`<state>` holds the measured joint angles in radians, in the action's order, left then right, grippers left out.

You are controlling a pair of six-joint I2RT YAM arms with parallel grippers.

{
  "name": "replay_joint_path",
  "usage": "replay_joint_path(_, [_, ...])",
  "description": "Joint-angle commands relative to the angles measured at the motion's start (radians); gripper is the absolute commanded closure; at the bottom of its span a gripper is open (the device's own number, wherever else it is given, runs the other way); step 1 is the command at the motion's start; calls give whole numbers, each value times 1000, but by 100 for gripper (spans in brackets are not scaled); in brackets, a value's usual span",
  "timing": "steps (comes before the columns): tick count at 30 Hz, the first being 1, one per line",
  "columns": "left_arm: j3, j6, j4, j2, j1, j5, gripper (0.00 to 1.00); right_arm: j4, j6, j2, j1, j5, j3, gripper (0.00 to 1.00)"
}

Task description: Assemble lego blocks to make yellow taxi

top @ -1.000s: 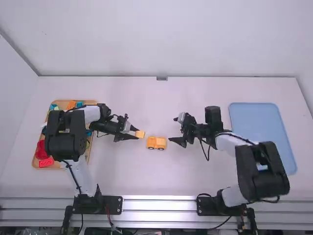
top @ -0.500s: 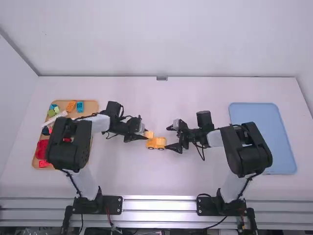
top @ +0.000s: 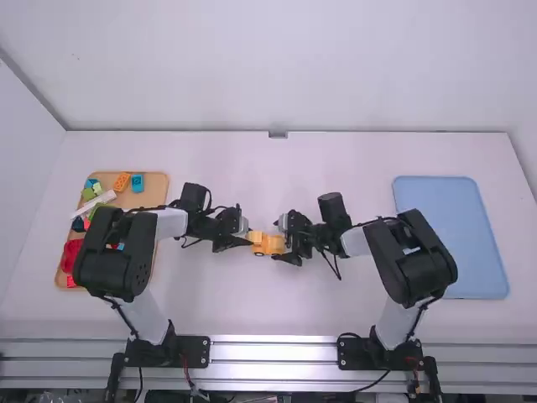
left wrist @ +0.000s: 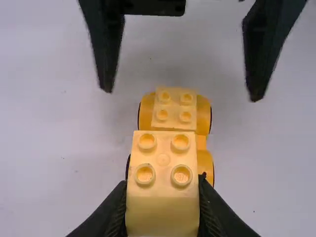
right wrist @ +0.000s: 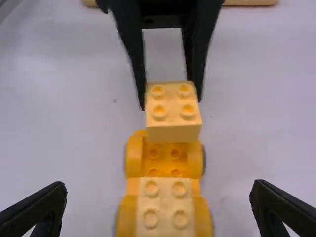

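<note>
We hold one yellow block (left wrist: 163, 163) in the left end effector (left wrist: 163, 197), its fingers narrow against the sides, over the uncovered end of the wheeled base (right wrist: 134, 158); we cannot tell whether block and base touch. The base is on the surface (top: 218, 302), a second yellow block (right wrist: 165, 205) on its other end. Caution: if we lower the held block out of line, its underside may ride on the studs or raised sides and seat crooked. The right end effector (right wrist: 160, 200) is wide, its fingers well apart on either side of the base and clear of it, so with no clamp a downward push could make the wheels roll. Closing it off-centre could twist the base. At the left, the brown tray (top: 154, 186) contains an orange block (top: 122, 182), a blue block (top: 138, 182), a white bar (top: 92, 202) and red pieces (top: 74, 252); the left arm hides part of it. The blue tray (top: 453, 235) lies at the right.
</note>
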<state>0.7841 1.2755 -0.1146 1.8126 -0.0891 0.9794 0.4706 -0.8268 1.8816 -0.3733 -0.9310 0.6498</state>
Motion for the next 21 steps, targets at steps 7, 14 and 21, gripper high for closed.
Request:
replay_joint_path(7, [-6, -29, 2, -10, 3, 33, 95, 233, 89, 184, 34, -140, 6, 1])
replay_joint_path(14, [-8, -97, 55, 10, -36, 21, 97, 222, 85, 260, 11, -109, 51, 1])
replay_joint_path(21, [-8, -105, 62, 19, -60, -20, 98, 233, 84, 285, 39, -127, 56, 7])
